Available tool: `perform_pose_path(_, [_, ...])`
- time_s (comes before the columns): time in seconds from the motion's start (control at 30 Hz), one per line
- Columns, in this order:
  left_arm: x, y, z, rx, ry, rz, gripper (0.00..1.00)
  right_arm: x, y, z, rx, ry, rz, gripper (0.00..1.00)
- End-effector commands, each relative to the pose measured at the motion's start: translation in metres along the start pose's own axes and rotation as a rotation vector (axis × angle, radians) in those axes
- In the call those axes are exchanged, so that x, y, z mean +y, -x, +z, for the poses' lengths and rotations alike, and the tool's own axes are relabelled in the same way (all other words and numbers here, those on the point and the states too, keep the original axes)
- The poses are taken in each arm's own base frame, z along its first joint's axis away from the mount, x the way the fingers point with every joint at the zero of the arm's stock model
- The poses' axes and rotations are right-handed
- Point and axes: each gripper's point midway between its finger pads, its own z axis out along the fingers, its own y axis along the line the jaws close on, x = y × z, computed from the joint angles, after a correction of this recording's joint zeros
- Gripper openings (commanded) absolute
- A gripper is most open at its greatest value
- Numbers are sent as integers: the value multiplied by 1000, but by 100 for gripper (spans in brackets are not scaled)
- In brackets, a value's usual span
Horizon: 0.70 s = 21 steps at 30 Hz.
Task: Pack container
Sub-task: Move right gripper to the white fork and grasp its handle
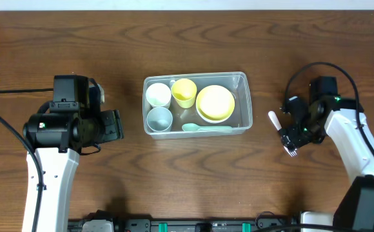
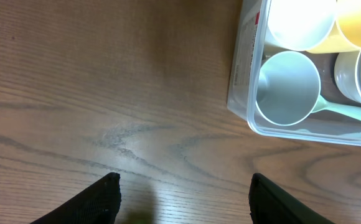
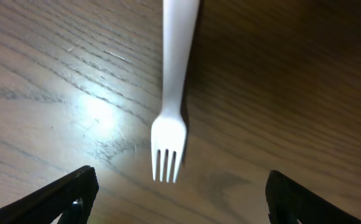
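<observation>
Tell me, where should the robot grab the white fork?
By the middle of its slim, straight handle, coming straight down from above. The white fork seems to lie flat on the table, and the right gripper hangs open with a finger on each side of that narrow width.

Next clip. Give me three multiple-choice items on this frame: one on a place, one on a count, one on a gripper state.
1. Where is the white fork?
A) on the table, right of the container
B) inside it
C) on the yellow bowl

2. How many cups stand in the container?
A) one
B) three
C) five

3. The right gripper is:
A) shut on the fork
B) shut on nothing
C) open

Answers:
1 A, the fork lies on bare wood.
2 B, a white cup, yellow cup and pale blue cup.
3 C, its fingers are spread wide either side of the fork.
</observation>
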Motion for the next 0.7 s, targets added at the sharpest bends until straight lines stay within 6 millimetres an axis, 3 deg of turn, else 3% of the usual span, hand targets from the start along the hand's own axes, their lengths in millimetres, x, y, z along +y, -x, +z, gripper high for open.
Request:
perform_pose_path(0.0, [3, -1, -2, -5, 10, -6, 66, 8, 3, 8, -1, 52, -18, 87])
perform_pose_path(0.27, [3, -1, -2, -5, 9, -6, 66, 9, 4, 26, 32, 78, -15, 86])
perform_pose_path(0.67, [3, -1, -2, -2, 10, -7, 66, 30, 6, 51, 95, 145, -66, 85])
